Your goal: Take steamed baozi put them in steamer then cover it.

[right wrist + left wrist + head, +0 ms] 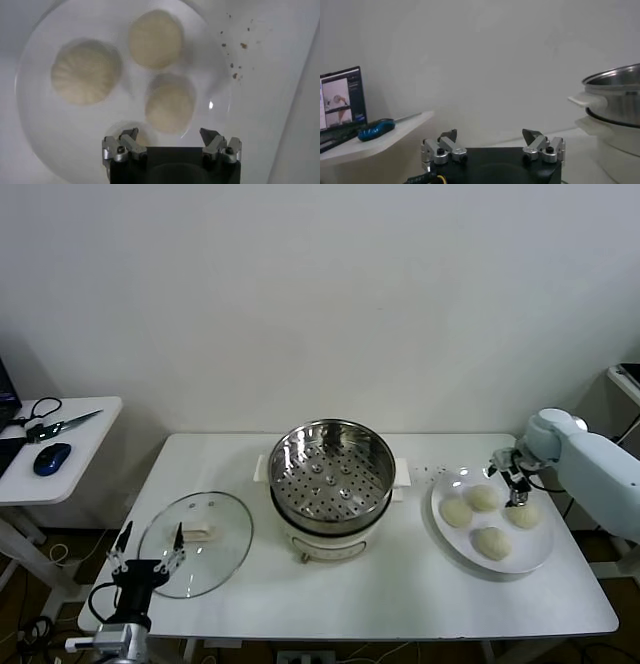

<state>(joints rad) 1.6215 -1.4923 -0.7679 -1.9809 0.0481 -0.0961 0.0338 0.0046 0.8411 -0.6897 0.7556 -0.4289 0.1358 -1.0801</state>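
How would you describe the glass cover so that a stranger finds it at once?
On the white table, look left of the steamer. The cover lies flat near the front edge, by the left tool. It alone is clear glass with a cream handle; the plate on the right is opaque white.
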